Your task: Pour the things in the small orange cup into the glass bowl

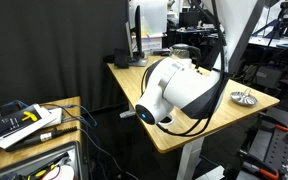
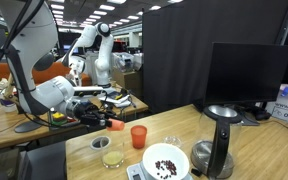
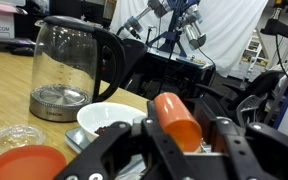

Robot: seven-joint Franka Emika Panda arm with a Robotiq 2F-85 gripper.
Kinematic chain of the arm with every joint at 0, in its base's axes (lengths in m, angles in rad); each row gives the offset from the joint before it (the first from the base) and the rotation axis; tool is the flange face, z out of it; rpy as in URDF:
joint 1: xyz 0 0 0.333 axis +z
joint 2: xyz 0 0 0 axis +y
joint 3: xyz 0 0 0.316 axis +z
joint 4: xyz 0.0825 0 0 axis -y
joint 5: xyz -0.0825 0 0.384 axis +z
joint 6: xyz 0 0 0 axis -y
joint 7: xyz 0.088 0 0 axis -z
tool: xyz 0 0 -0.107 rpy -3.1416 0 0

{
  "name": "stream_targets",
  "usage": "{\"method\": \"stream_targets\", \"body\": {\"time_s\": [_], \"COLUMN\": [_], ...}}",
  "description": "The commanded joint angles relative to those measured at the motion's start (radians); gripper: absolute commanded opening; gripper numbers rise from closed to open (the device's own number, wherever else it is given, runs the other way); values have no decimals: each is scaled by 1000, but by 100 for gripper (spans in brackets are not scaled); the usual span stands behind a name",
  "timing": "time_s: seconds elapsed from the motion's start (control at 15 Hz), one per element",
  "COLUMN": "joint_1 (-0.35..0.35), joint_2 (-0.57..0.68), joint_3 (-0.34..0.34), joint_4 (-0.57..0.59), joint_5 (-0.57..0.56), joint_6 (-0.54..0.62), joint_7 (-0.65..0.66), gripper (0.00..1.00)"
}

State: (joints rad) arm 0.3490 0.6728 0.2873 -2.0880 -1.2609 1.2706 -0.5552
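Note:
My gripper (image 3: 184, 138) is shut on the small orange cup (image 3: 174, 115), which lies tilted between the fingers; its contents do not show. In an exterior view the gripper (image 2: 108, 122) holds the cup (image 2: 116, 124) above the table's left part, just left of the larger red-orange cup (image 2: 138, 136). The glass bowl (image 3: 10, 138) sits low on the table at the left of the wrist view, apart from the gripper. It shows faintly in an exterior view (image 2: 171, 144), beyond the red-orange cup. The arm (image 1: 179, 90) hides these things in an exterior view.
A white bowl (image 3: 106, 116) of dark beans (image 2: 165, 163) stands on a scale. A glass kettle (image 3: 69, 65) stands behind it. The larger red-orange cup (image 3: 24, 163) is close below the gripper. A clear glass with yellowish contents (image 2: 108, 152) and a metal dish (image 1: 244, 97) are also on the table.

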Motion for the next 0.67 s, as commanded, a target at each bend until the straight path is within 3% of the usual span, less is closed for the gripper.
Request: {"method": "stream_targets", "body": {"time_s": [0.0,0.6], "joint_1": [-1,-57], "joint_2": [23,16], "joint_3": [12,45], "joint_4": [24,60], "joint_5": [-22,47], "joint_6": [-44,72], "joint_7": [-21,-13], "gripper": [17,17]}}
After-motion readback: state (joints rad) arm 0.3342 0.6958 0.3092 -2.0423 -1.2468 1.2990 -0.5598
